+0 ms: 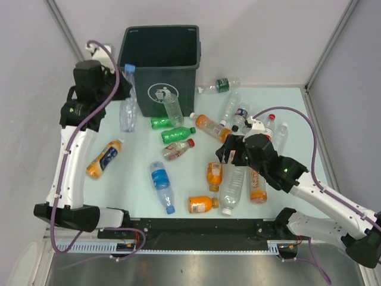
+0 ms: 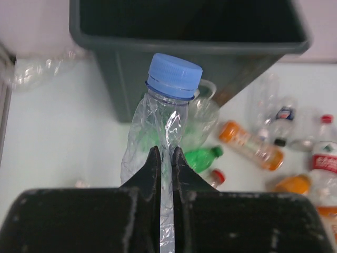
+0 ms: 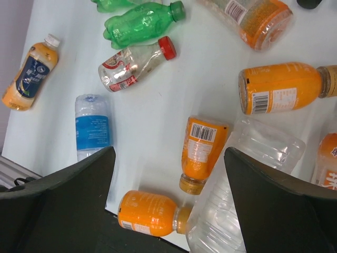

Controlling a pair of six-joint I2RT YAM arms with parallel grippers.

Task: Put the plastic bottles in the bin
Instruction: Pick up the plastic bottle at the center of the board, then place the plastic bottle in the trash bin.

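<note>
We see a pale, faintly green tabletop [image 1: 137, 179] with a smooth matte surface. It is enclosed by plain light-grey wall panels: a back wall [image 1: 256, 36] and a panel on each side. Two slanted aluminium posts, the left post [image 1: 62, 27] and the right post [image 1: 330, 44], mark the far corners where the panels meet. Along the near edge runs a black rail [image 1: 202, 225], and just below it a white slotted strip [image 1: 196, 251]. Nearest to us lies a brushed metal sheet [image 1: 196, 271].
</note>
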